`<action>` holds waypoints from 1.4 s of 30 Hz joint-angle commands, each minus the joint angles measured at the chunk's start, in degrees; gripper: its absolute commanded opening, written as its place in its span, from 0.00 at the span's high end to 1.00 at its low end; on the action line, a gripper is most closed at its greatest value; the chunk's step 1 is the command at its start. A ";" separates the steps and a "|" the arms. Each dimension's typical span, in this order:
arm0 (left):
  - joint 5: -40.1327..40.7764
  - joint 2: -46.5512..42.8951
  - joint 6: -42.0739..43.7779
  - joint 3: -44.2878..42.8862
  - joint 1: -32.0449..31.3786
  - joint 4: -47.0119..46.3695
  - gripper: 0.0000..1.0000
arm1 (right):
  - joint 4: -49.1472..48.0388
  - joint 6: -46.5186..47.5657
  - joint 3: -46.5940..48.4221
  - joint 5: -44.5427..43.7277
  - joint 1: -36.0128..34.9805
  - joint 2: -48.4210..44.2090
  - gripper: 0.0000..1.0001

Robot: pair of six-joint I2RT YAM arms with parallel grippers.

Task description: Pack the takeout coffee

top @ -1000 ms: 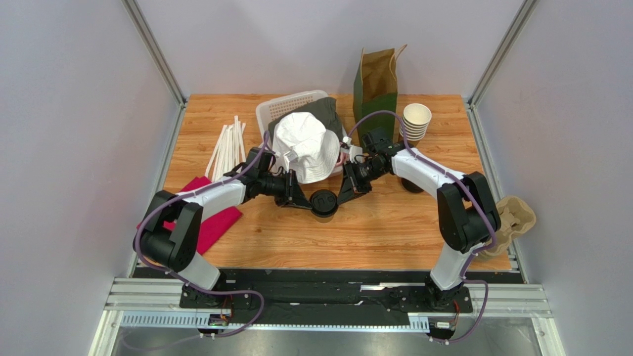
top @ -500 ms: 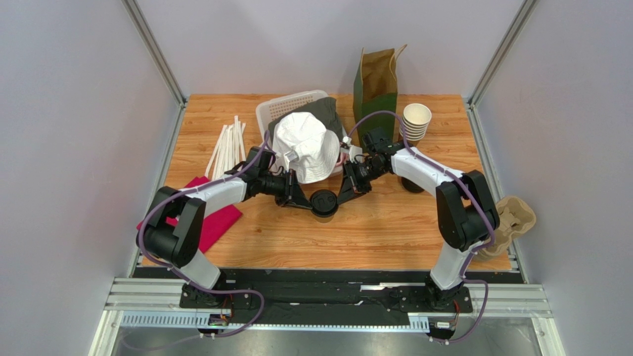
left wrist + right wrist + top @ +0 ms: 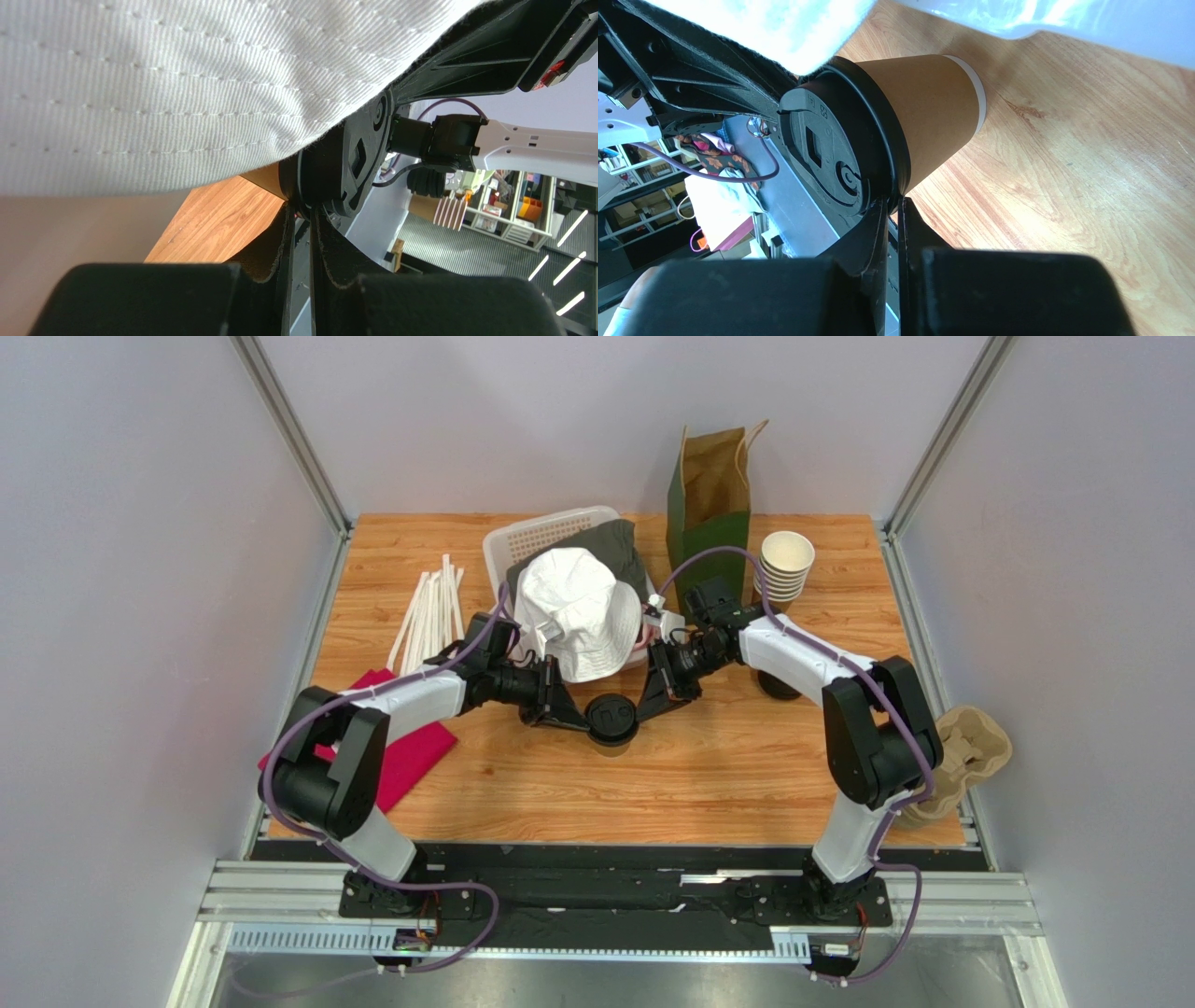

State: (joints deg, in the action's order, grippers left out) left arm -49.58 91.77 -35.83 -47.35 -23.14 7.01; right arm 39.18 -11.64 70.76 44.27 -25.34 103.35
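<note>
Your coffee (image 3: 613, 718) stands upright with its lid on, just in front of the hat (image 3: 578, 612). Your left gripper (image 3: 585, 724) and right gripper (image 3: 644, 714) reach it from opposite sides, each with jaws nearly together, pinched on the lid's rim. Behind the hat, to its right, the bag (image 3: 710, 497) stands open.

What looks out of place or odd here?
The white bucket hat sags off its basket over the left gripper, covering the upper left of that wrist view beside the takeout coffee. No spill or damage shows.
</note>
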 commanded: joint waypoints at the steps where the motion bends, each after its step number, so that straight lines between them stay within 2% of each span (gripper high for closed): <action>1: 11.89 3.25 4.81 1.74 -1.74 0.56 1.00 | -2.80 4.08 -3.27 -11.59 -3.13 5.90 1.00; 7: 8.54 -1.06 2.79 1.21 -2.00 -2.52 0.96 | -0.69 3.73 0.16 -4.73 -3.22 2.03 0.96; 24: 6.60 -7.30 0.15 1.56 -2.00 -4.63 0.72 | 3.36 3.73 1.57 -2.88 -3.22 -2.54 0.81; 42: 6.08 -10.03 -1.08 3.32 -1.91 -6.13 0.65 | 4.94 4.08 2.63 -0.94 -1.29 -3.51 0.73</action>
State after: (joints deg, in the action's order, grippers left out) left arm -42.76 84.20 -36.01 -44.16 -24.40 4.86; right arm 44.07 -8.67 71.96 42.46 -26.46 101.80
